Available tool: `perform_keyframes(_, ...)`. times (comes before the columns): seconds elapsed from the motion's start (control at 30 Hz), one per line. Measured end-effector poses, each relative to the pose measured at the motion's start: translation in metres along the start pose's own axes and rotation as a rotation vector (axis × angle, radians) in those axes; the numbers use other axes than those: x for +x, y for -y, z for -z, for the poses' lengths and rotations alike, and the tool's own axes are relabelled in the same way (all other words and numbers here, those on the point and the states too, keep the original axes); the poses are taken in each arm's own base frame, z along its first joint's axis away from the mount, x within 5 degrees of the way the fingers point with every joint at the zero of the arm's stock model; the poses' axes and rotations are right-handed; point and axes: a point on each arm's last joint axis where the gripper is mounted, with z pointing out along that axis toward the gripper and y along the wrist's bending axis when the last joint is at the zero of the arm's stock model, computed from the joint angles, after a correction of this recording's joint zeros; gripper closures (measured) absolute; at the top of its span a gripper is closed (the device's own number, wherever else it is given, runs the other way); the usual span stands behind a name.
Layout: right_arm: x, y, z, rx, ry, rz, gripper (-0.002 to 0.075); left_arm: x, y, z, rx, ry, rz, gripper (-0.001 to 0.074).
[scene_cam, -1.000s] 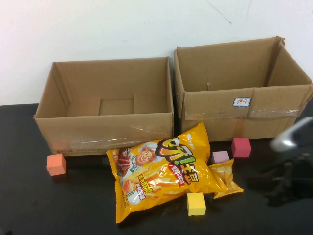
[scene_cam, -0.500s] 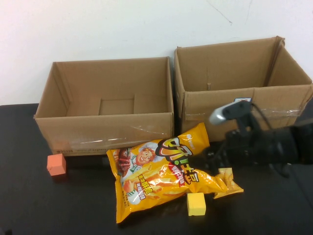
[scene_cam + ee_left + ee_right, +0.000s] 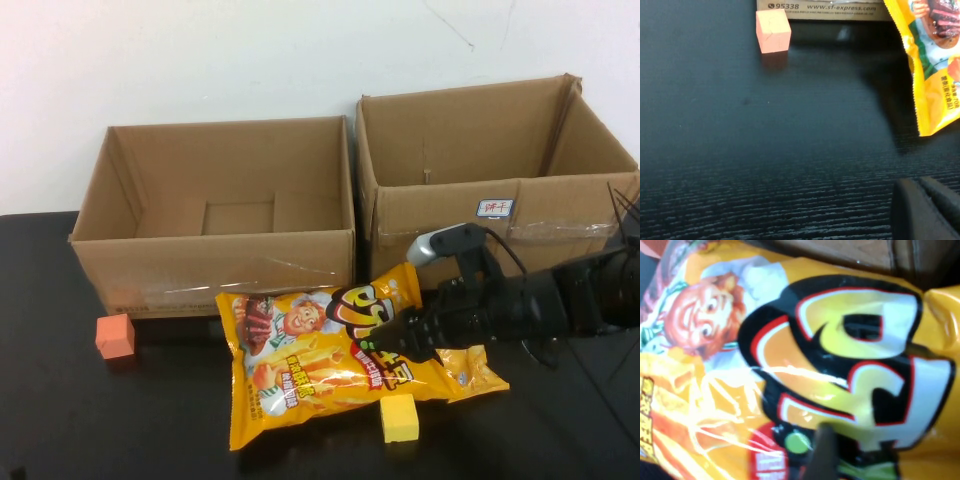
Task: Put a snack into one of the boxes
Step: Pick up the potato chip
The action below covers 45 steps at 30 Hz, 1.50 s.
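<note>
Here the right hand [image 3: 400,340] rests on the snack bag [image 3: 330,360].
The yellow bag lies flat on the black worktop [image 3: 120,420], just near of the two open boxes; whether this hand is gripping it I cannot tell. The left hand [image 3: 927,207] is raised over the worktop at the near left, well apart from the bag, its fingers closed.

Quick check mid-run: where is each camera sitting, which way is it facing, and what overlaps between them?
High view: raised on the robot's side, angled down at both boxes, left box; right end effector on the snack bag.
Left wrist view: raised, facing the table, orange cube; left end effector at the frame's edge.
Right wrist view: pressed close over the bag.
All three show the bag; high and left wrist share the orange cube.
</note>
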Motion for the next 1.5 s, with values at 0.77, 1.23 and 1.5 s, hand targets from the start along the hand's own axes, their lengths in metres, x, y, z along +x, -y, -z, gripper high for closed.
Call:
perform_keyframes(0.77, -0.015, -0.031, 0.018, -0.257, 0.058, 0.005, 0.0716, -0.001, 0.000, 0.000, 0.000, 0.007, 0.000, 0.0737)
perform_keyframes(1.23, -0.037, -0.067, 0.044, -0.585, 0.129, 0.096, 0.0718, -0.001, 0.000, 0.000, 0.002, 0.011, 0.000, 0.0737)
perform_keyframes(1.5, -0.090, -0.113, 0.073, -0.737, 0.254, 0.288, 0.0720, -0.001, 0.000, 0.000, 0.003, 0.010, 0.002, 0.0738)
